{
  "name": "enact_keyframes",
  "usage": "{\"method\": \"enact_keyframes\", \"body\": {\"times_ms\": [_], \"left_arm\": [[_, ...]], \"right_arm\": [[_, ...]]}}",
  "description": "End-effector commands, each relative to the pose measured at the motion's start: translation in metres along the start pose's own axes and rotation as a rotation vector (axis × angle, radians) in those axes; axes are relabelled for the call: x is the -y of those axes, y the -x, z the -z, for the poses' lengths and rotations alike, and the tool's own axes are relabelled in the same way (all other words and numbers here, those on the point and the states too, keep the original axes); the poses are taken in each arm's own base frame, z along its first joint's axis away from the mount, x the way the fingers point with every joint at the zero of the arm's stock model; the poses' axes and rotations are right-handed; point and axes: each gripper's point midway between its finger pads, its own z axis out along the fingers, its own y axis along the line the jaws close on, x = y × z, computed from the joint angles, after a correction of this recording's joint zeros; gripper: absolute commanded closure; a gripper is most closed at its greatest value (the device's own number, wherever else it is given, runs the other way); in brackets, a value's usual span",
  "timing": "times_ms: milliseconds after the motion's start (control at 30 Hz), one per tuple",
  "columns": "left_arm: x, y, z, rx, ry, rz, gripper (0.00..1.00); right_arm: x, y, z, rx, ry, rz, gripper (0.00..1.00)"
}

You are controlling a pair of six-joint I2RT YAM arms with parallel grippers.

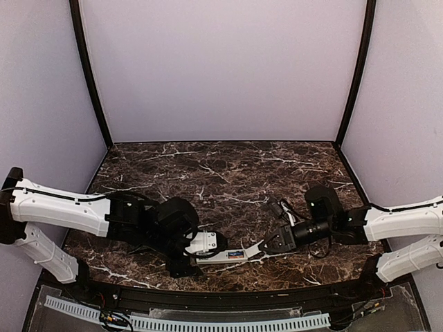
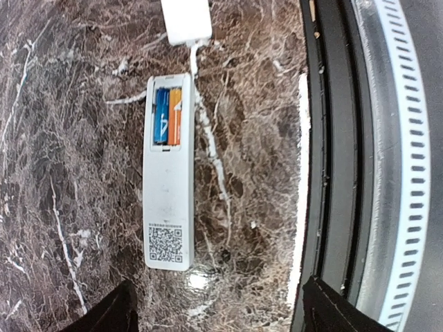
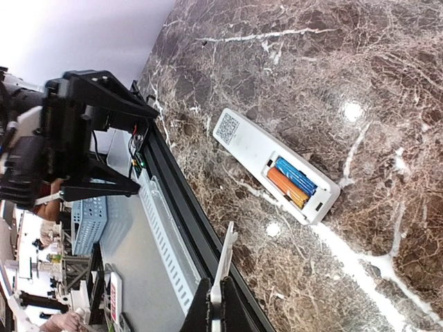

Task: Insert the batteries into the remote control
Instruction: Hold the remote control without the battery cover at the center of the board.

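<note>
Left pincer: the left gripper has its jaws wide apart and holds nothing; its 2 dark fingers stand on either side of the remote's near end, not touching it.
Right pincer: the right gripper is closed on a thin white plate, seen edge-on and held just past the remote's other end.
Surface: a table of dark brown marble pattern with white veins, glossy enough to show lamp glints.
Room: pale lilac walls on 3 sides, with black posts at the back corners. A black rail and a white slotted strip run along the front edge.
Remote position: the remote control lies flat near the front rail, between the 2 grippers.
Long axis: left to right, roughly parallel to the rail.
Pointing: the QR code end faces the left gripper and the open compartment end faces the right gripper.
Batteries: the 2 batteries sit side by side in the compartment, along the remote's length. The orange battery is on the rail side and the blue battery is on the far side.
Hidden: the remote lies back upward, so its other face is out of sight.
Cut off: the left fingers run off the bottom of the left wrist view.
Hard to make out: the battery print is too small to read, and beyond the rail only a blue basket and blurred clutter show.
</note>
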Motion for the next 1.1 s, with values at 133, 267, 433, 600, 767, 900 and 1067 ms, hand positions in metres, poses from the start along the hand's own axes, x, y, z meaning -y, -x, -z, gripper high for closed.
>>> {"method": "enact_keyframes", "body": {"times_ms": [133,267,433,600,767,900,1067], "left_arm": [[-0.020,-0.004,-0.037,0.062,-0.034,-0.106,0.13],[-0.026,-0.014,-0.057,0.015,-0.041,-0.126,0.12],[-0.037,-0.014,-0.068,0.023,-0.067,-0.101,0.12],[-0.044,-0.020,-0.079,-0.003,-0.059,-0.087,0.15],[-0.034,-0.029,-0.088,-0.030,-0.118,-0.059,0.20],[-0.027,-0.031,-0.090,-0.038,-0.160,-0.024,0.26],[-0.024,-0.030,-0.090,-0.043,-0.178,0.041,0.42]], "right_arm": [[0.003,0.024,0.013,0.139,0.025,-0.105,1.00],[0.012,0.019,0.012,0.141,0.030,-0.128,1.00],[0.010,0.017,0.005,0.110,0.064,-0.106,1.00],[0.013,0.016,0.000,0.092,0.075,-0.104,1.00],[0.018,0.013,-0.007,0.079,0.093,-0.132,1.00],[0.022,0.013,-0.013,0.059,0.091,-0.144,1.00],[0.022,0.014,-0.018,0.045,0.102,-0.153,1.00]]}}
